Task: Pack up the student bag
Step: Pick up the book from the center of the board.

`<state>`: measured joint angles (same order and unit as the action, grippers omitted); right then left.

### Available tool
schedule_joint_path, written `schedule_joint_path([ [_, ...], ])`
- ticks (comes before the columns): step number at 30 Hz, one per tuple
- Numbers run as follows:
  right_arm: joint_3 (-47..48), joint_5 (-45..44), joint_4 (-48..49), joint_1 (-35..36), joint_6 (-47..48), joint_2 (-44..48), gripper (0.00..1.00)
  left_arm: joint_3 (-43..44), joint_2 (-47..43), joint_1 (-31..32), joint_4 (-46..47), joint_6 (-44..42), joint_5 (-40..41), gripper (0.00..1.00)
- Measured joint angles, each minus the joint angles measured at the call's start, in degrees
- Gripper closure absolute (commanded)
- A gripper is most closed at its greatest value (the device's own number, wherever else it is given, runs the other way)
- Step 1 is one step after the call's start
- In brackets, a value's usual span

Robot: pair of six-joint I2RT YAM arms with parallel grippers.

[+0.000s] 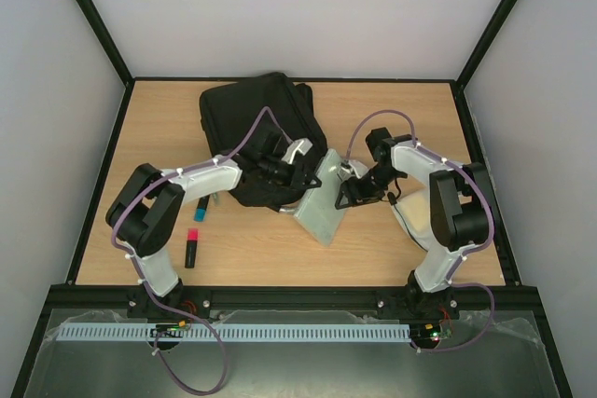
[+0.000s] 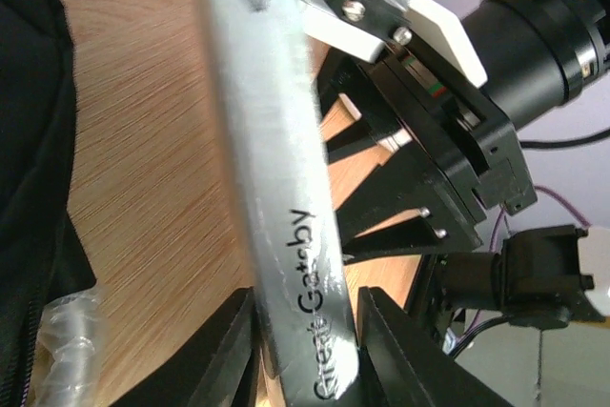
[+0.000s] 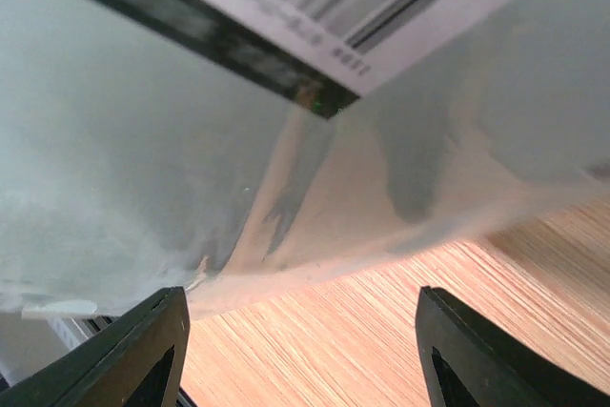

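The student bag (image 1: 259,128), a big black backpack, lies at the back centre of the table, and its fabric fills the left edge of the left wrist view (image 2: 29,188). A thin grey book (image 1: 323,208) is held tilted above the table just right of it. Its spine (image 2: 286,188) reads "Great Gatsby". My left gripper (image 1: 300,182) (image 2: 310,359) is shut on the lower end of that spine, one finger on each side. My right gripper (image 1: 354,189) (image 3: 300,350) is open at the book's far side. Only bare wood lies between its fingers, and the grey cover (image 3: 143,159) rises just ahead.
Two markers lie left of the bag, one blue-capped (image 1: 201,210) and one red-banded (image 1: 190,251). A pale flat object (image 1: 410,217) lies under the right arm. Clear plastic wrap (image 2: 67,326) shows beside the bag. Black frame rails border the table.
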<state>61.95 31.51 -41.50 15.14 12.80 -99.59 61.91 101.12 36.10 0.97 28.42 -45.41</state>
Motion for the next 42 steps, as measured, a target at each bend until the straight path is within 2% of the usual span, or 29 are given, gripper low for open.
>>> schedule_joint_path([
  [10, 0.0, 0.02, 0.63, -0.02, -0.22, 0.0, 0.34, 2.86, 0.09, 3.02, -5.31, -6.86, 1.73, 0.65],
  [17, -0.28, 0.04, 1.03, -0.02, -0.44, 0.0, 0.34, 4.44, 1.18, 3.78, -7.63, -9.01, 3.45, 0.53],
  [23, -1.51, -0.09, 1.75, -0.02, -0.66, 0.31, 0.34, 7.3, 3.39, 4.11, -11.34, -9.94, 5.09, 0.69],
  [30, -2.1, -1.97, 1.18, 0.0, -1.22, 2.27, 0.34, 10.8, 6.58, 3.61, -15.37, -8.17, 4.79, 0.96],
  [37, -1.53, -1.09, -0.42, -2.49, 1.55, 5.86, 0.33, 12.87, 6.58, 2.03, -18.6, -10.62, 2.8, 0.98],
  [42, 1.22, 1.95, -4.57, -9.33, 6.88, 13.77, 0.25, 19.54, 6.56, -1.36, -24.11, -14.93, 0.09, 0.98],
])
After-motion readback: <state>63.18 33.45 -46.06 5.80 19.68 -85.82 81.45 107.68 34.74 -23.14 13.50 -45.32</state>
